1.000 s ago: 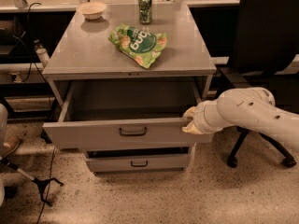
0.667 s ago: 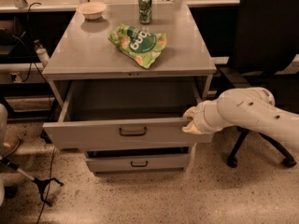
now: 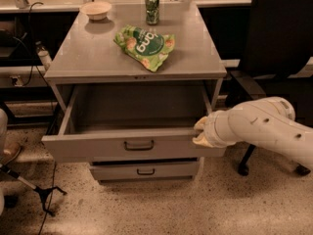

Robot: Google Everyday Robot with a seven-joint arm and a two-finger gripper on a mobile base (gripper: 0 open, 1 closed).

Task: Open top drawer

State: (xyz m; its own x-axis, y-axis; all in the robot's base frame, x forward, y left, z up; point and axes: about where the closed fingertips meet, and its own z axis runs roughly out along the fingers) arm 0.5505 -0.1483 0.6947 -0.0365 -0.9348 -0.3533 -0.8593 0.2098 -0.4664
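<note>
The top drawer point(image 3: 98, 148) of the grey metal cabinet point(image 3: 93, 62) stands pulled far out. Its inside looks empty. Its wide front panel carries a small dark bar handle point(image 3: 139, 145) at the centre. My gripper point(image 3: 200, 132), on the end of the white arm coming in from the right, sits at the right end of the drawer's front panel, against its top edge. It is well to the right of the handle.
A shorter lower drawer point(image 3: 146, 171) is shut beneath. On the cabinet top lie a green chip bag point(image 3: 145, 45), a green can point(image 3: 152, 9) and a small bowl point(image 3: 97, 10). A black office chair point(image 3: 279, 33) stands at the right. Tripod legs point(image 3: 39, 192) and cables are at the left.
</note>
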